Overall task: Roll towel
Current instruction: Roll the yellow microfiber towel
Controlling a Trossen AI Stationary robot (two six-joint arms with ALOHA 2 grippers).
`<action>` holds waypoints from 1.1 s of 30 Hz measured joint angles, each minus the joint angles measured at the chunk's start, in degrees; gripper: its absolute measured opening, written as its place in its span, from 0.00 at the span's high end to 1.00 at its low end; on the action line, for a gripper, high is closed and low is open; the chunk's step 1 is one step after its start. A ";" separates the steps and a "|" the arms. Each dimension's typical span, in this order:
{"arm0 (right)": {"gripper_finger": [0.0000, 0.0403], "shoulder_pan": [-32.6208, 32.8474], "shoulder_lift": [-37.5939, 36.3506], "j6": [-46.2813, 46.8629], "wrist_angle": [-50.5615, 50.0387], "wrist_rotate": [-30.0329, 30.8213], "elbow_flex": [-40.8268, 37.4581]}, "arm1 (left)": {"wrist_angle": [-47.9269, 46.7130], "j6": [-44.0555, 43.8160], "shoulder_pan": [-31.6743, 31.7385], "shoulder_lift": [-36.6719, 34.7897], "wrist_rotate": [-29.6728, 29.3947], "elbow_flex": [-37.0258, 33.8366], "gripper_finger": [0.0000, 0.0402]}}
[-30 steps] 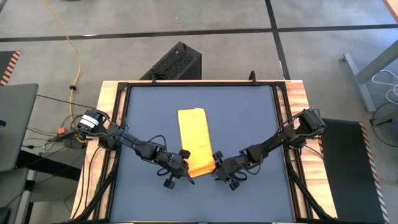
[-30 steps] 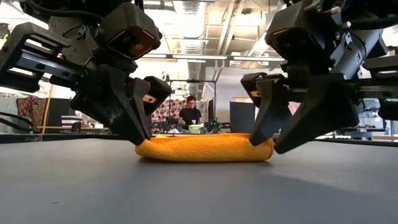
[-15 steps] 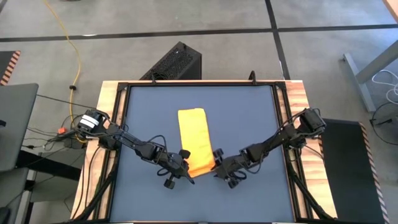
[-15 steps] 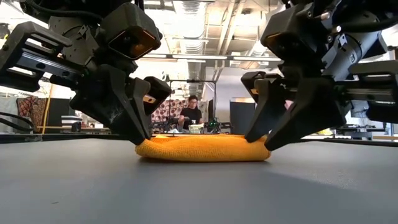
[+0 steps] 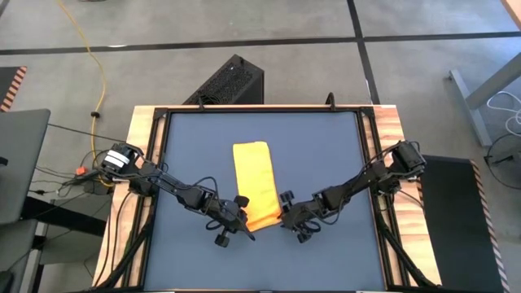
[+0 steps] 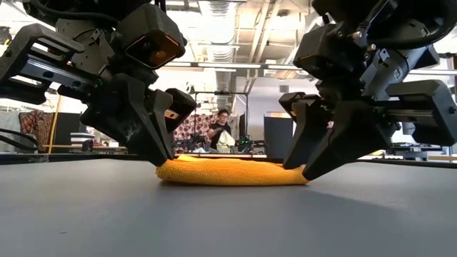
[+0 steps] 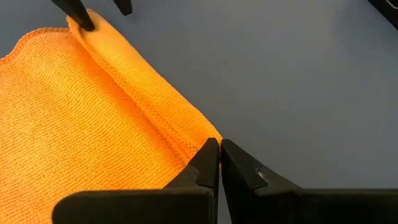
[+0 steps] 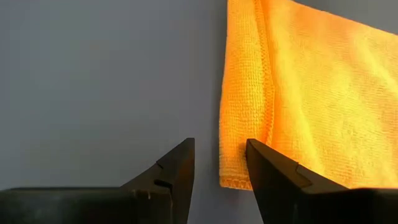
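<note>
The dark blue surface [image 5: 326,155] lies bare around the towel [image 5: 254,183]; a person [image 6: 218,132] sits beyond it. At the towel's near corners, my left fingers [image 7: 208,165] pinch the fold and my right fingers [image 8: 180,165] stand spread.

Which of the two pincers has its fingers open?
The right pincer: a gap shows between its fingers beside the towel corner. The left pincer is shut.
</note>
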 joint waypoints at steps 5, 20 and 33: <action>0.62 -0.03 -0.02 2.53 -0.32 1.95 -0.02 | 0.00 -0.11 0.01 0.00 0.00 0.00 1.00; 0.81 0.15 0.44 12.54 -0.48 3.54 -1.07 | 10.61 -11.03 0.00 0.00 -0.92 -4.87 1.00; 0.95 -3.89 0.07 28.67 -2.88 -13.19 -1.01 | 16.33 -22.49 -0.10 0.00 -0.96 -6.93 1.00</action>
